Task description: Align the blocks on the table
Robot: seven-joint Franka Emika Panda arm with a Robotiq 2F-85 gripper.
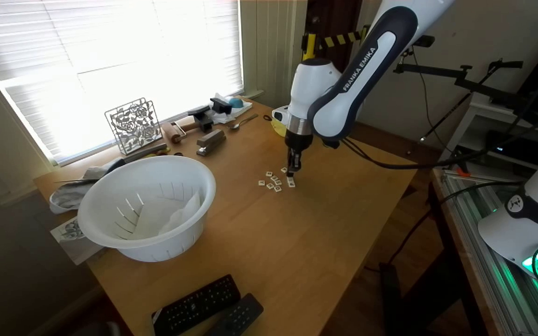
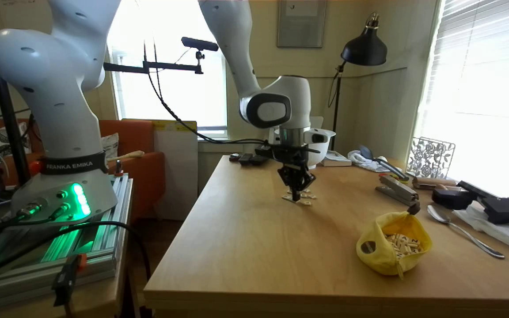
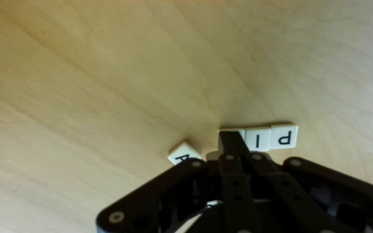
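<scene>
Now pointing straight down at the table (image 1: pixel 325 252), with the black gripper (image 2: pixel 296 194) pinched together at the tips. In the wrist view, poking over the end of a row of three white blocks (image 3: pixel 257 138). Can read an I and a P there, but cannot read the end one, mostly hidden under the tip. Cannot tell if touching it. Just apart from that row, can see a tilted block (image 3: pixel 182 153) with an A. Can spot more blocks scattered close by in an exterior view.

Around them, can see plenty of plain table, stretching all the way to the long edge facing the green-lit base (image 2: pixel 66 179) of the white arm (image 2: pixel 60 66), then on to the end with an open yellow bag (image 2: pixel 376 256) of little tiles (image 2: pixel 402 244). Gets more crowded toward the bright window (image 1: pixel 147 51), with a big white bowl (image 1: pixel 168 245), a stapler (image 2: pixel 398 189) and a lacy metal rack (image 1: pixel 133 125). At the far end from the bag, can see two black remotes (image 1: pixel 199 303).

On top, looks smooth and light brown, with faint wavy lines up close. Past the table, can see a tall black lamp (image 2: pixel 364 47), an orange chair (image 2: pixel 148 185) and a brown floor (image 1: pixel 402 217)
</scene>
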